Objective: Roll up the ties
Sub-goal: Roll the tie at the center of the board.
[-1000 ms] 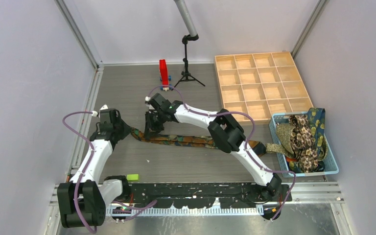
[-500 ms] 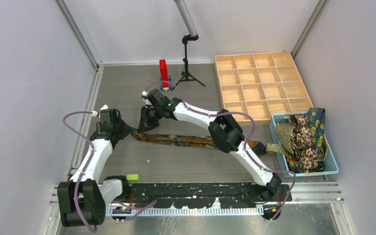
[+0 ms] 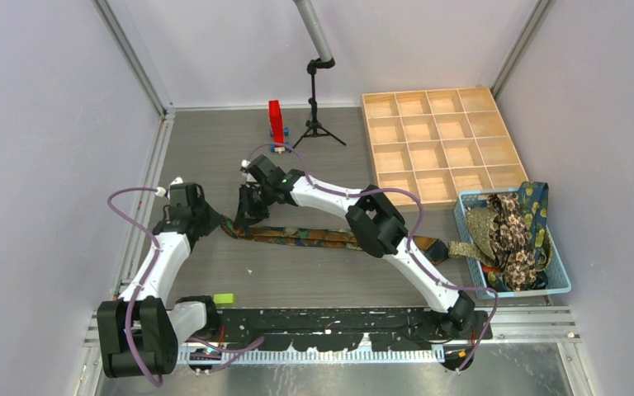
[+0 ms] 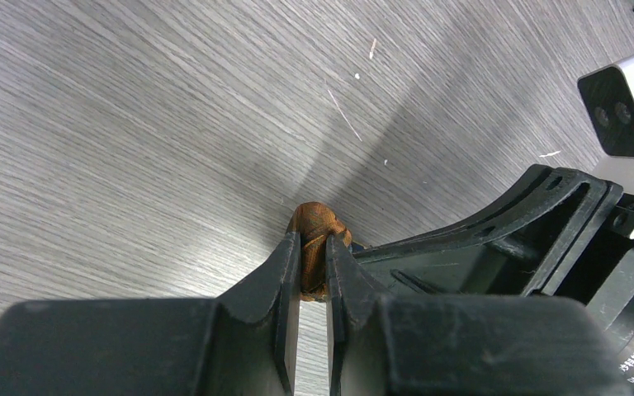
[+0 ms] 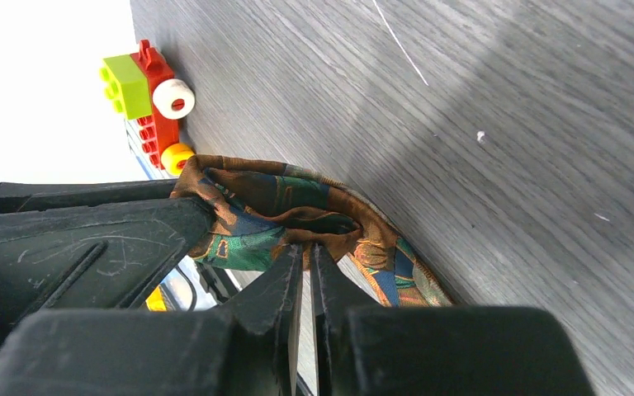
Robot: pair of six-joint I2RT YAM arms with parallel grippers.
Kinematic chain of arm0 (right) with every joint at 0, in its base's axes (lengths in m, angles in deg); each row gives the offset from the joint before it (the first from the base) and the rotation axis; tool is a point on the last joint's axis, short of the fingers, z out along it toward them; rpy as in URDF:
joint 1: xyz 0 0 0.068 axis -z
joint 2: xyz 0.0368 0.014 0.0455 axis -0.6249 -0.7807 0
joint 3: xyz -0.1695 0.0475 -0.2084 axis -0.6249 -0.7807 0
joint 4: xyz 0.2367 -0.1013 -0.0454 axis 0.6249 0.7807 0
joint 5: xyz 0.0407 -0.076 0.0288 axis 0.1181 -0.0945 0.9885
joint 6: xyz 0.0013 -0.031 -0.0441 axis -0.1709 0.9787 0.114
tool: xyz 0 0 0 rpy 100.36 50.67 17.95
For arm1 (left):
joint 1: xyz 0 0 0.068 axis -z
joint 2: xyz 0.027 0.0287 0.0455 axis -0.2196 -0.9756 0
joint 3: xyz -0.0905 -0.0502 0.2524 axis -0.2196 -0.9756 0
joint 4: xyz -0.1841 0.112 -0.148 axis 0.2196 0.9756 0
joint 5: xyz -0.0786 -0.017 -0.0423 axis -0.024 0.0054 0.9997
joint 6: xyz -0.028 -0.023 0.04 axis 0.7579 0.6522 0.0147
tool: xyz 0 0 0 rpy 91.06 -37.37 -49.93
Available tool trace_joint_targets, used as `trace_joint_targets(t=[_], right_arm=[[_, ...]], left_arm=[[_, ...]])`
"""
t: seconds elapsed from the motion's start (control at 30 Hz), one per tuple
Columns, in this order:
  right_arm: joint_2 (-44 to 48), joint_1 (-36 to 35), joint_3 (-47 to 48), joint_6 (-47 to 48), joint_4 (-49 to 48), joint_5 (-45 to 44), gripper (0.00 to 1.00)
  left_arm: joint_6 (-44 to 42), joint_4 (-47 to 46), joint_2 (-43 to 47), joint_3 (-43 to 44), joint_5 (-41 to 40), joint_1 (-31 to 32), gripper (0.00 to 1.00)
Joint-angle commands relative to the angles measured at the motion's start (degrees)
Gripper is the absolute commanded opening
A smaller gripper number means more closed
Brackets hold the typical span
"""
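While the tie point(image 3: 314, 237) lies stretched along the tabletop point(image 3: 297, 165), its brown, orange and teal length runs from my left side toward the basket point(image 3: 563, 285) on the right, passing under my right forearm on the way. At its left end the cloth is bunched into a small fold, and both of my end effectors meet there. My left end effector point(image 4: 312, 268) is clamped on the orange-brown tip, fingers pressed close with only fabric between them, a little above the tabletop. My right end effector point(image 5: 306, 260) sits just beside it, pinched on a crease of the same fold, with a loop of cloth curling up ahead of its fingers. The tie's other end rests near the basket, where more ties point(image 3: 508, 235) are heaped, one draping over the left rim. Behind the basket stands a wooden tray point(image 3: 442, 140) of square compartments. A red block point(image 3: 276, 124) and a tripod point(image 3: 314, 120) stand at the far edge, and a green block point(image 3: 224, 298) lies near my left base.
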Motion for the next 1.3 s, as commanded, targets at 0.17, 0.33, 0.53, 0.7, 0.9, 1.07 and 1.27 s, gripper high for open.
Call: trace_joint_targets(t=[0.17,0.33,0.53,0.7,0.9,1.07,1.27], right_arm=[[-2.6,-0.1,5.3,-1.4,-1.8,1.8,0.13],[-4.2,0.0,8.4,-1.5,-1.7,2.1,0.13],[-5.7,0.0,11.7,-1.7,-1.3,2.4,0.13],[-5.2,0.1,10.5,-1.4,-1.3,2.3,0.13],[-2.3,0.5,5.4,-0.8,-2.6,1.5,0.12],[-0.1,0.6,2.0,-0.8,-3.8,1.1,0.12],[1.4,0.8,0.0,-0.4,-3.9,0.8,0.11]], left_arm=[[-2.5,-2.5,-1.7,4.1,0.2,0.2,0.07],[-3.3,-2.5,-1.5,4.6,0.2,0.5,0.07],[-6.4,-3.3,-1.8,5.6,-1.9,2.9,0.06],[-8.7,-5.3,-1.1,4.4,-2.5,6.0,0.06],[-9.0,-6.8,-0.4,1.3,-3.3,8.3,0.06],[-7.7,-7.1,-1.1,0.2,-6.4,12.1,0.06],[-5.5,-8.6,-2.5,-1.7,-9.7,16.4,0.05]])
